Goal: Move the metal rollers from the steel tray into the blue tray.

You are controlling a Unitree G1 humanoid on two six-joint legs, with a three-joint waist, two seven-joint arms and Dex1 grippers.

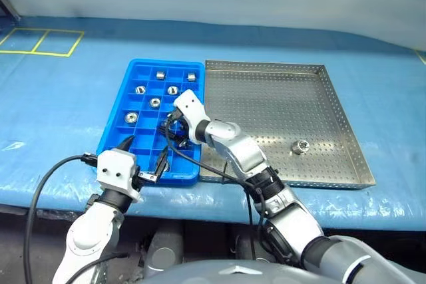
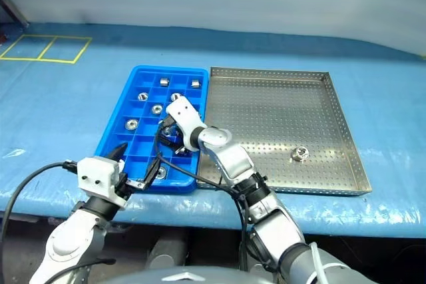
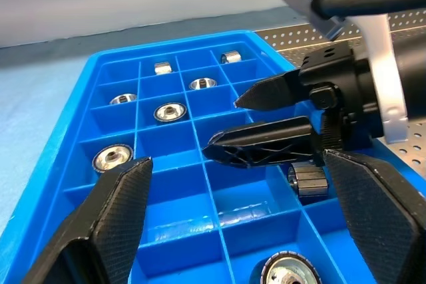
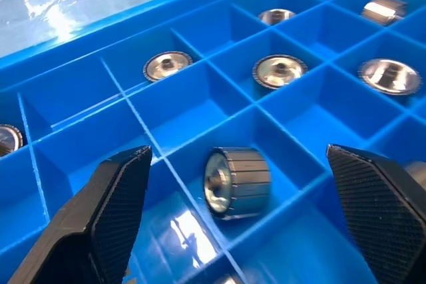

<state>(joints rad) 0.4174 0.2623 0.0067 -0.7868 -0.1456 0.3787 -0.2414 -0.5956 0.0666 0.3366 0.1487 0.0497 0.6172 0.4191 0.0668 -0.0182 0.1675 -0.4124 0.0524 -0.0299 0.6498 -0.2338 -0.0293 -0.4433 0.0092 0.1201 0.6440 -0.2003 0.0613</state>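
Right tool (image 1: 168, 128) is spread over the blue tray (image 1: 114, 131), and a roller (image 4: 237, 181) lies on its side in the compartment right under it, so I'd call this drop done. Left tool (image 1: 143, 157) is spread too, empty, at the blue tray's near edge. One last roller (image 1: 302, 146) sits near the steel tray's (image 1: 333, 91) near right corner; that's my next reach. Other rollers fill separate blue compartments.

no readable text, labels, brands or numbers on any surface
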